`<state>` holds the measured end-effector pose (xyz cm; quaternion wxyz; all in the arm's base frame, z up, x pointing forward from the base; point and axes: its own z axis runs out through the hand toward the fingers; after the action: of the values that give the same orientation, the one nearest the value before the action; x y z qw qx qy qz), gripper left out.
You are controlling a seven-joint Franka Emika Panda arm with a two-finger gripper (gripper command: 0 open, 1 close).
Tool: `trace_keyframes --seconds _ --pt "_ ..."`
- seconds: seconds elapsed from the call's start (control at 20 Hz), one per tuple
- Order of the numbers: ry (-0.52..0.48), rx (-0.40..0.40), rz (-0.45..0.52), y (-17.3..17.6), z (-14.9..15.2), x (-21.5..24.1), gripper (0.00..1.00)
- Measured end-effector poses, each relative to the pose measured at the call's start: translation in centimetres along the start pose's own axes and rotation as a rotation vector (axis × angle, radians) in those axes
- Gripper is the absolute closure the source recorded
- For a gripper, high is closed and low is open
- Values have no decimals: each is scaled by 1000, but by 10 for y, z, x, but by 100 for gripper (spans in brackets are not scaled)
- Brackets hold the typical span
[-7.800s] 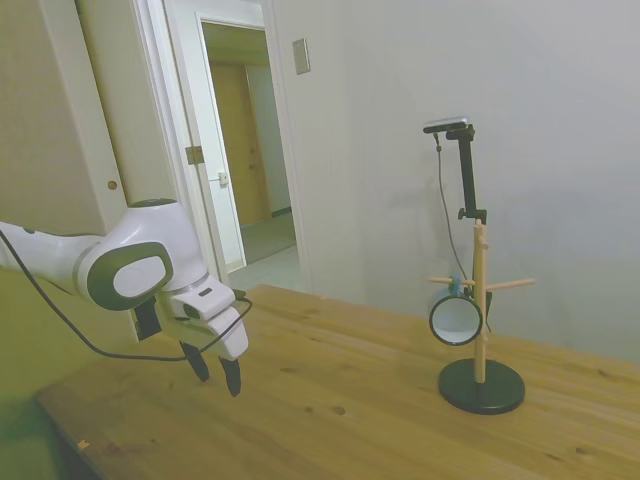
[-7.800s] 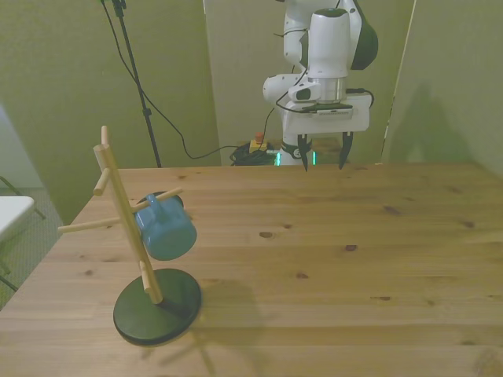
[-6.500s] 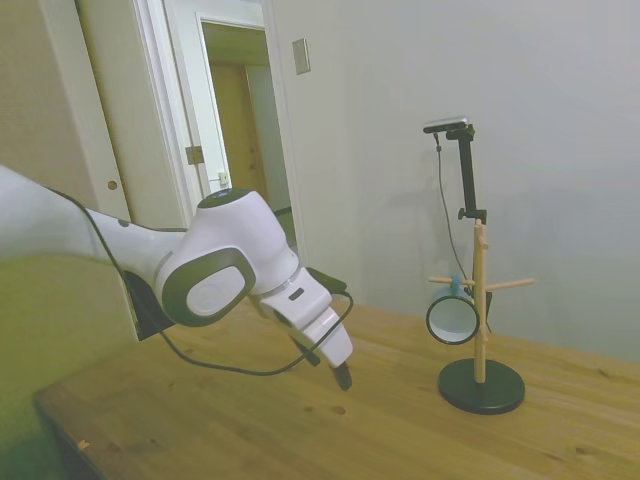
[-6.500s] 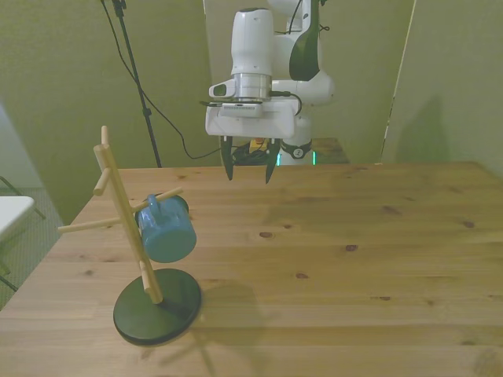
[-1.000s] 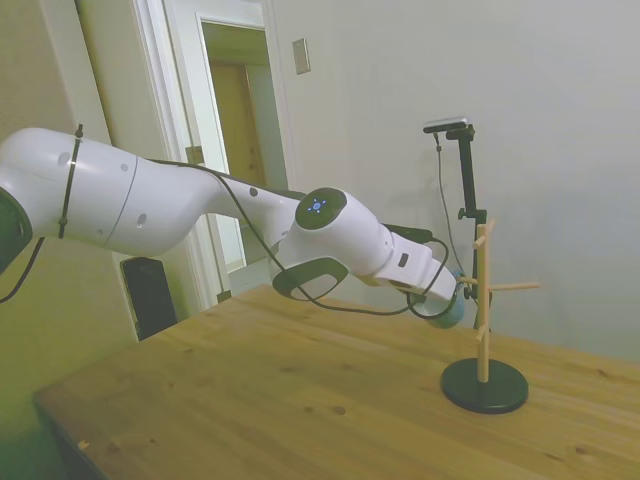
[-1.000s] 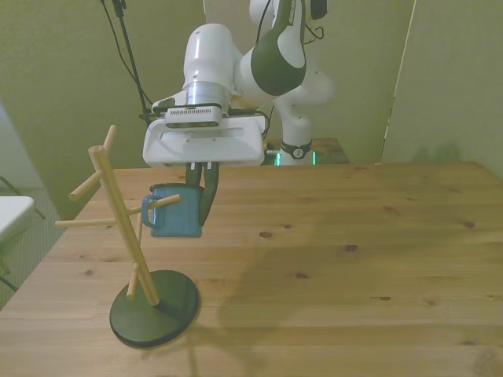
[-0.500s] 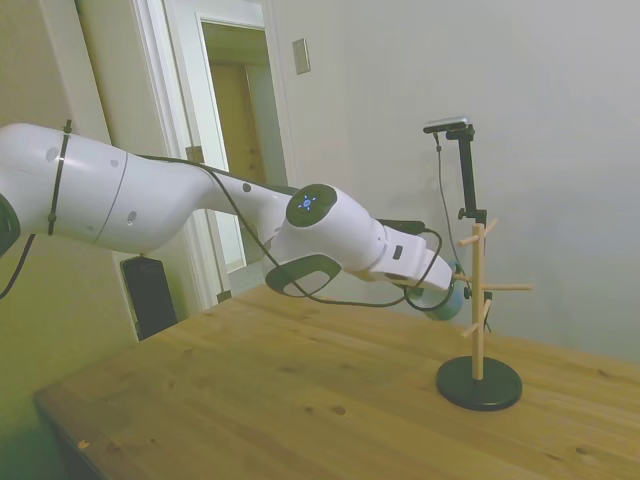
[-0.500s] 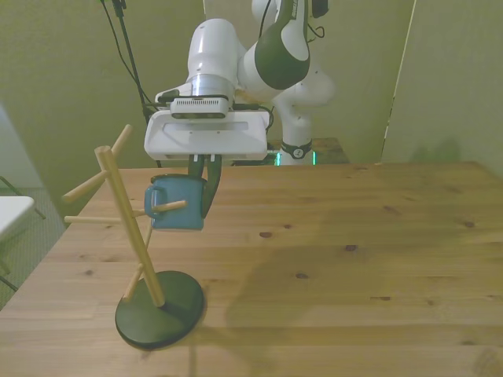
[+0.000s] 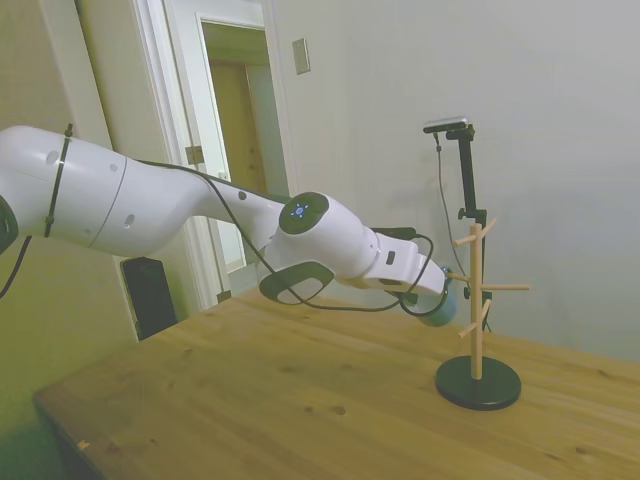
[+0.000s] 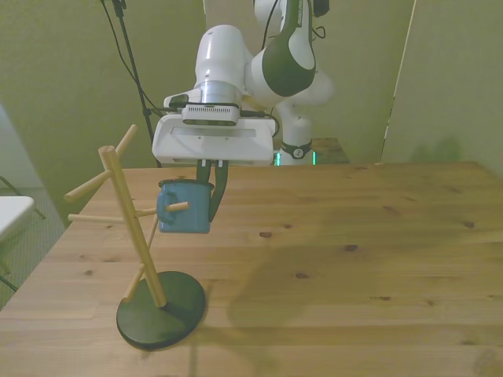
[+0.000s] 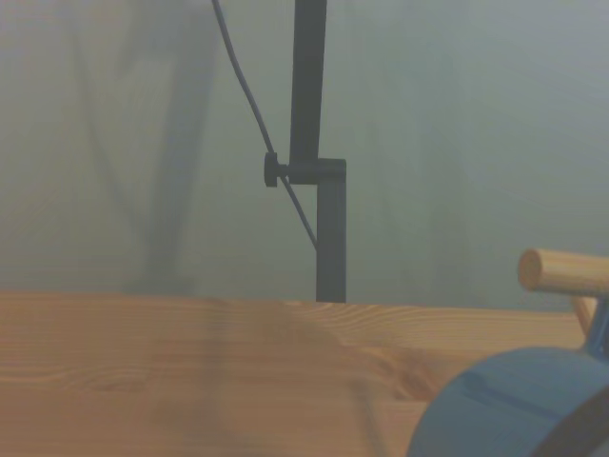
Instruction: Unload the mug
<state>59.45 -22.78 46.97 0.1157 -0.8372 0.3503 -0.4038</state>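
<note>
One big wooden table [image 10: 354,267] is filling most of the front view, and the white arm [image 9: 200,215] is stretching out over it from the side view's left, reaching almost level toward the mug tree [image 10: 135,236] that is standing near the table's edge on the front view's left. That tree is sitting on a round dark base [image 10: 161,309] with a pale wooden post leaning a bit and several pegs sticking out at angles. Up at the end of the arm, the gripper [image 10: 206,192] is hanging fingers-down and is clamped on the mug [image 10: 185,208], with one dark finger showing on the outside of the mug's wall toward the front view's right and the other hidden, apparently inside the cup. So the blue mug is being held up in the air above the table, just beside the post, upright with its mouth facing up. One peg tip [image 10: 180,206] is showing in front of the mug's side in the front view; can't tell whether the handle is looped on it. Over in the wrist view the blurry blue mug [image 11: 514,405] is sitting right under a round peg end [image 11: 561,271].
</note>
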Motion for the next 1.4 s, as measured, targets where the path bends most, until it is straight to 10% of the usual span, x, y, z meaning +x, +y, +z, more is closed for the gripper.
trace_keyframes --seconds 1.4 --pt "-86 -131 -11 -42 -26 -131 100"
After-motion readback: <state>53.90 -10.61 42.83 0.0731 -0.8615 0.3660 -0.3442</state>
